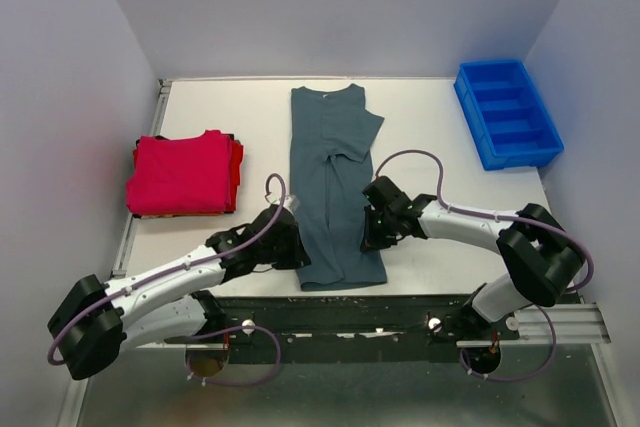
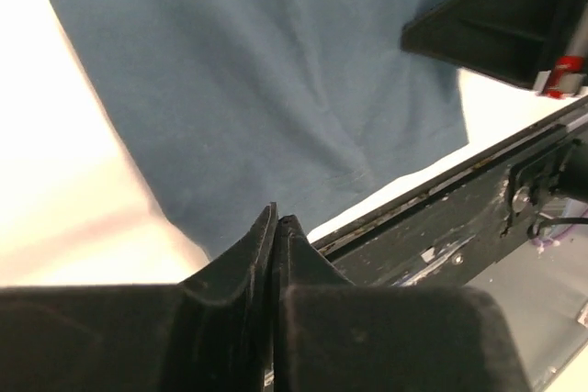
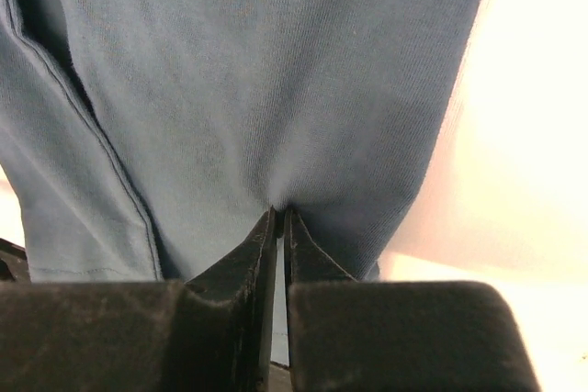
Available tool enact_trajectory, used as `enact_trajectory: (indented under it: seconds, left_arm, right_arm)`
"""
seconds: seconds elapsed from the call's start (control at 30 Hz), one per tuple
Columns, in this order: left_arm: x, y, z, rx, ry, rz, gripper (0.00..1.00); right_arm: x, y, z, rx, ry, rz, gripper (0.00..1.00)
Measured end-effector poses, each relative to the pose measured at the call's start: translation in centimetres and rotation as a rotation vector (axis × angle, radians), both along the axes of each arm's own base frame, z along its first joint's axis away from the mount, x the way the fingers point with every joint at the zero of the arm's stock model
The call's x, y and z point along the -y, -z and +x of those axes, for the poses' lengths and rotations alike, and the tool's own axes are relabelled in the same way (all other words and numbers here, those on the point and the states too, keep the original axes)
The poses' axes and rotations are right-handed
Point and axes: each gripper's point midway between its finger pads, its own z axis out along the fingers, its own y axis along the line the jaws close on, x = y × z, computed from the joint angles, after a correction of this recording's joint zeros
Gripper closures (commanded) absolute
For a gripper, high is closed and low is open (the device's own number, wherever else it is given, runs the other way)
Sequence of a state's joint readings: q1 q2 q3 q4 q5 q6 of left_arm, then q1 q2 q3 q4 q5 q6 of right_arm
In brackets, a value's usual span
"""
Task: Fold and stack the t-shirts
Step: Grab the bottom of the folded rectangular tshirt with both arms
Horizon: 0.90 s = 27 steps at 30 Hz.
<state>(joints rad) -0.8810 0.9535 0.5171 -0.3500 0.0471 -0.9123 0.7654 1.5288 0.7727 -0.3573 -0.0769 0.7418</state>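
Centre of frame: left gripper (image 2: pixel 276 218) and right gripper (image 3: pixel 278 213), jaws shut, near the lower part of the grey-teal t-shirt (image 1: pixel 328 172).

Down the middle of the table (image 1: pixel 440 147) lies the spread t-shirt (image 1: pixel 330 187), collar at the far end and hem at the near edge. The stack of folded t-shirts (image 1: pixel 182 173) sits well apart on its left, and the bin (image 1: pixel 507 112) is in the far right corner. The left gripper (image 1: pixel 295 252) hovers by the near left edge of that shirt, and the right gripper (image 1: pixel 368 232) is at its right edge, a touch farther back.
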Motion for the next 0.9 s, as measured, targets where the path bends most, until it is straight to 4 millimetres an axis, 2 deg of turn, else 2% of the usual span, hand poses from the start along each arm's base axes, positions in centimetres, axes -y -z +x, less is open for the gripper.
enact_trajectory:
  seconds: [0.1, 0.2, 0.33, 0.47, 0.6, 0.67, 0.73, 0.77, 0.87, 0.9]
  left_arm:
    - [0.0, 2.4, -1.0, -0.077, 0.013, 0.029, 1.0]
    - [-0.5, 4.6, -2.3, -0.165, 0.023, 0.068, 1.0]
    - [-1.3, 6.1, -3.7, -0.246, 0.021, 0.105, 1.0]
    - [-1.8, 6.1, -4.2, -0.264, 0.016, 0.118, 1.0]
    - [-2.8, 5.9, -5.0, -0.296, 0.012, 0.155, 0.96]
    - [-3.5, 5.6, -5.5, -0.316, 0.014, 0.19, 0.86]
    - [-4.1, 5.2, -5.8, -0.329, 0.016, 0.226, 0.72]
    - [-4.5, 4.8, -5.9, -0.329, 0.022, 0.252, 0.65]
    - [-4.8, 3.1, -5.4, -0.301, 0.025, 0.276, 0.62]
    - [-4.6, 2.2, -5.1, -0.276, 0.03, 0.265, 0.62]
  right_arm:
    - [0.0, 0.0, 0.0, -0.002, 0.001, 0.0, 0.87]
    - [0.0, 0.0, 0.0, -0.002, 0.002, -0.001, 0.87]
    - [0.0, 0.0, 0.0, -0.002, 0.003, -0.001, 0.83]
    - [0.0, 0.0, 0.0, -0.003, 0.004, -0.001, 0.8]
    - [-0.1, 0.0, 0.1, -0.004, 0.009, 0.001, 0.72]
    - [-0.1, -0.1, 0.1, -0.003, 0.009, 0.002, 0.69]
    - [-0.1, -0.2, 0.1, -0.002, 0.01, 0.002, 0.66]
    - [0.0, -0.3, 0.1, -0.002, 0.01, 0.0, 0.61]
    - [0.3, -0.7, -0.2, -0.005, 0.008, -0.007, 0.45]
    - [0.4, -1.0, -0.3, -0.003, 0.01, -0.006, 0.45]
